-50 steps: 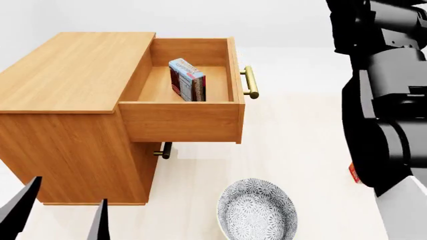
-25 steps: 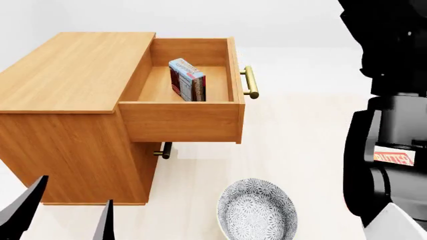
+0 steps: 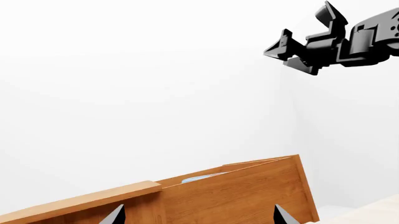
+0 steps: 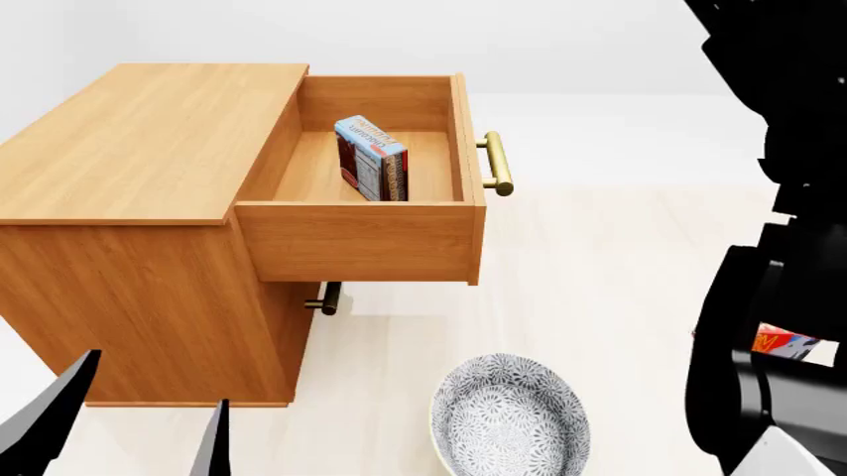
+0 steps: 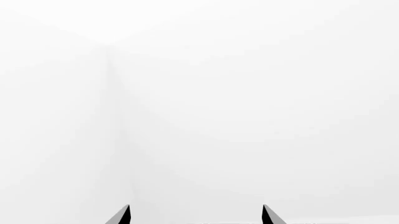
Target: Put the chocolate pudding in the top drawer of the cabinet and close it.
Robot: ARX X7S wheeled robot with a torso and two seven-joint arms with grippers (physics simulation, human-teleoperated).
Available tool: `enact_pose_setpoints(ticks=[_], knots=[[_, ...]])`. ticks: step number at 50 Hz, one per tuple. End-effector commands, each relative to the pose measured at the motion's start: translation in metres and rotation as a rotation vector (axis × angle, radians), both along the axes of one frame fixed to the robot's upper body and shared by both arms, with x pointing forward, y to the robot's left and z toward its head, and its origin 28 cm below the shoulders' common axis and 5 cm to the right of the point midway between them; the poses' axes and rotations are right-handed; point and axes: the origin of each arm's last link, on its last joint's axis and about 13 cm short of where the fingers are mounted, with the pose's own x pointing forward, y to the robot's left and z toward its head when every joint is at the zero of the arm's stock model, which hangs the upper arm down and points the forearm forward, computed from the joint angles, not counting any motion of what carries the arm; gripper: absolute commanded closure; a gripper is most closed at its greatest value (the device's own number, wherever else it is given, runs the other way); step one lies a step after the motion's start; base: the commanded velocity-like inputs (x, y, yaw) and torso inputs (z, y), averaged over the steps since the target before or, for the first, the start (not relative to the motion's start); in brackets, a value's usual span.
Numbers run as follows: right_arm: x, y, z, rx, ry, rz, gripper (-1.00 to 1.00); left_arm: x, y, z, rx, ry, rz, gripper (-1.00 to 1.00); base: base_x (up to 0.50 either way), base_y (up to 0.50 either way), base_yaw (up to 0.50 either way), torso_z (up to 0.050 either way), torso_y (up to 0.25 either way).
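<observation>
Head view: I see the cabinet [image 4: 146, 198] at left on the pale floor [image 4: 596, 278], its top drawer [image 4: 364, 238] pulled fully out toward the right. The chocolate pudding [image 4: 372, 159] stands on edge inside that drawer, near the middle of the drawer floor, its light blue edge up and its dark faces vertical. It touches no drawer wall that I can make out. The drawer's brass handle [image 4: 497, 164] sticks out at the drawer's right end. Below the drawer, a second handle [image 4: 324, 299] shows partly in shadow.

A patterned blue-and-white bowl [image 4: 511, 418] sits on the floor in front of the cabinet, well apart from the drawer. At far right my right arm [image 4: 775, 297] fills the frame edge as a black mass; behind it a red-orange box [image 4: 784, 342] peeks through, mostly hidden.

My left pincer [image 4: 130, 426] shows at bottom left as two dark fingertips set apart, holding nothing, low beside the cabinet's front corner.

Left wrist view: both fingertips spread wide at the frame edge, the drawer's wooden side beyond them, and a sliver of the pudding's blue edge above the drawer rim. My right arm's black links hang high against the white wall.

Right wrist view: my right pincer [image 5: 195, 214] shows two fingertips wide apart, empty, facing blank white wall.
</observation>
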Motion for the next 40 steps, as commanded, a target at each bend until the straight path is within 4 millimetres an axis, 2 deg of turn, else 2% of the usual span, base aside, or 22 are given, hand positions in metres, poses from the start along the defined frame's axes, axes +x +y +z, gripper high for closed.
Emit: enact_pose_setpoints(ticks=[1, 24, 40], knots=[[-0.015, 0.000, -0.001, -0.035, 0.013, 0.003, -1.00, 0.000, 0.000, 0.000, 0.000, 0.000, -0.001, -1.00, 0.00, 0.00, 0.00, 0.000, 0.000], [-0.082, -0.018, -0.002, -0.069, 0.018, 0.001, -1.00, 0.002, -0.004, 0.006, -0.009, -0.003, -0.013, -1.00, 0.00, 0.00, 0.00, 0.000, 0.000], [-0.109, -0.016, -0.005, -0.080, -0.005, -0.012, -1.00, 0.003, -0.005, 0.012, -0.037, -0.010, -0.007, -1.00, 0.00, 0.00, 0.00, 0.000, 0.000]])
